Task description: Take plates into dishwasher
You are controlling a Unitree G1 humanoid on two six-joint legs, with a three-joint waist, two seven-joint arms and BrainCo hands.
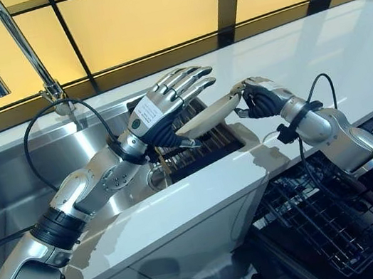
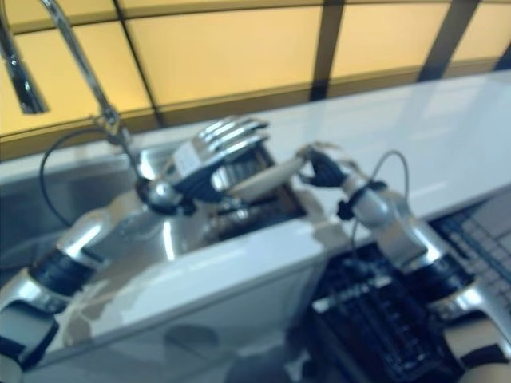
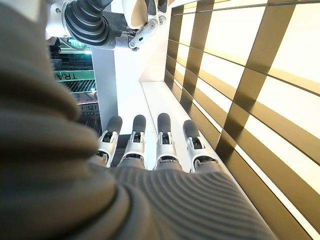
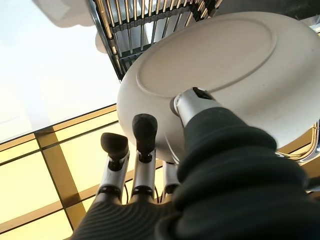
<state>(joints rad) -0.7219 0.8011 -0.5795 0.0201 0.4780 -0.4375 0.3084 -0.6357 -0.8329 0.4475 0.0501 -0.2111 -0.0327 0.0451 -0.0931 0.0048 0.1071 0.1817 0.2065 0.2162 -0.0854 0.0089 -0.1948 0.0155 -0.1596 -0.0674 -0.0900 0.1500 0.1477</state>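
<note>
**White plate held over the sink rack, dishwasher basket open at near right**

Stainless steel sink [image 1: 46, 164] occupies the left of the scene, set into a white worktop [image 1: 344, 47], with a chrome tap [image 1: 26, 48] rising at its far edge before amber wall panels [image 1: 143, 13].

Left hand [image 1: 168, 99] is over the sink's right part, fingers straight and side by side, reaching toward the far side. Its wrist view confirms the fingers extended and holding nothing. The hand sits just above the left end of the plate; whether it touches the plate cannot be told.

Dark slatted rack [image 1: 206, 147] sits in the sink's right end, directly beneath the left hand and the plate.

White plate [image 1: 211, 113] is raised above that rack, tilted, its right end higher. It is clear of the dishwasher.

Right hand [image 1: 259, 98] grips the plate's right rim: in its wrist view the thumb presses on the plate's underside [image 4: 225, 65] and the fingers curl behind the rim.

Black wire dishwasher basket [image 1: 317, 225] stands pulled out at near right, below the worktop edge and under the right forearm. No plate is seen in the visible part of it.
</note>
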